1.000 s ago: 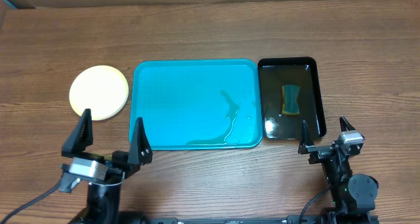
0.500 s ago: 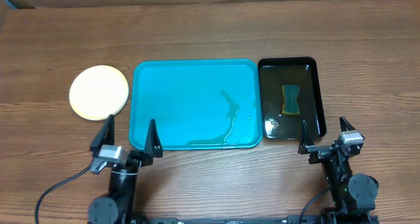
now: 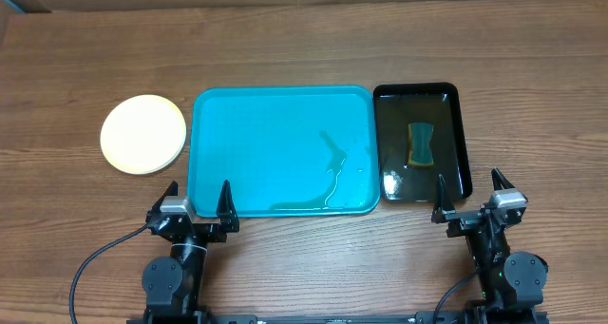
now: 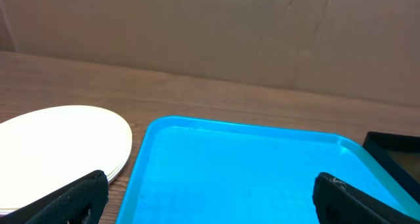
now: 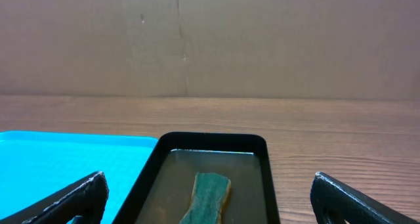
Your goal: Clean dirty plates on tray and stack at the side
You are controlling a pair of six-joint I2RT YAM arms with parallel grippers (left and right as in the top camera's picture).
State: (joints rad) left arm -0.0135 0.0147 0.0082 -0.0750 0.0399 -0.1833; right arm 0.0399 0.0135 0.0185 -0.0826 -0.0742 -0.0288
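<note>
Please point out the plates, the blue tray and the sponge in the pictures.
plates [image 3: 143, 147]: overhead view, centre of the top plate.
blue tray [image 3: 266, 139]: overhead view, bare floor.
sponge [image 3: 420, 144]: overhead view, its middle.

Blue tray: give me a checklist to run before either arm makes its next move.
1. Blue tray free of plates: ok.
2. Plates stacked on the table to the tray's left: ok; how many, cannot tell.
3. Tray surface dry: not ok, a water streak lies on it.
4. Sponge lying in the black tray: ok.
5. Left tool open and empty: ok.
6. Right tool open and empty: ok.
</note>
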